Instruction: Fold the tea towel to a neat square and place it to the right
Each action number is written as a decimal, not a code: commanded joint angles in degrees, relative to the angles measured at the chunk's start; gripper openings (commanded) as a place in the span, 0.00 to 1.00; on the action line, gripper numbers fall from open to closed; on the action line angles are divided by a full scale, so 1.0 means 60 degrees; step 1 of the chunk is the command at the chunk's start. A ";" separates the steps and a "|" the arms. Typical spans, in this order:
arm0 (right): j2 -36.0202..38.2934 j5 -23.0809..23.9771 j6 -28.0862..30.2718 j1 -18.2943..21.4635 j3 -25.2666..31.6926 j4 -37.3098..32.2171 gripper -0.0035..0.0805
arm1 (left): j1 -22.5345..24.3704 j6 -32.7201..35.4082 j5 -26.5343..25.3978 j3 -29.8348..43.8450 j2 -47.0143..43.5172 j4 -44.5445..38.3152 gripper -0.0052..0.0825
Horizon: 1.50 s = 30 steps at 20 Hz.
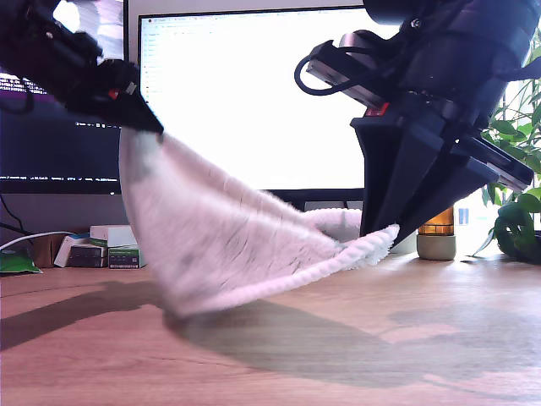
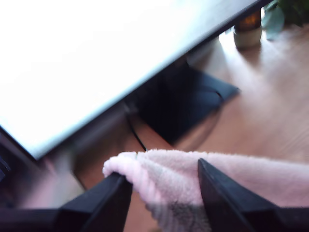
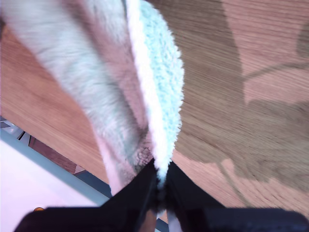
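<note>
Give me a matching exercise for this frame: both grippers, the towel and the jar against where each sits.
1. my first gripper
2. my second gripper
3. tea towel
4. amber jar

A. low, near the table, exterior view's right
B. standing beside the plant
C. raised, exterior view's left
D. slung between both jaws

Pairs: 1-C, 2-A, 3-D, 4-B.

A bright monitor (image 1: 254, 93) is glowing behind the wooden desk (image 1: 380, 338); a plant (image 1: 516, 169) is standing at the exterior view's right.
</note>
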<state>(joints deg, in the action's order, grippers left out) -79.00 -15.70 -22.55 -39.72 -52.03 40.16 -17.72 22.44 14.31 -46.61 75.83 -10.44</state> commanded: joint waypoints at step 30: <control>-0.0055 -0.0466 0.0215 0.1220 0.0087 -0.2135 0.03 | -0.2058 -0.1920 0.2805 -0.0572 -0.0809 0.7162 0.08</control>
<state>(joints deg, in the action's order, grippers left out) -79.00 -18.74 -21.04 -33.50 -52.03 28.73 -29.15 10.68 31.11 -50.76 73.14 32.21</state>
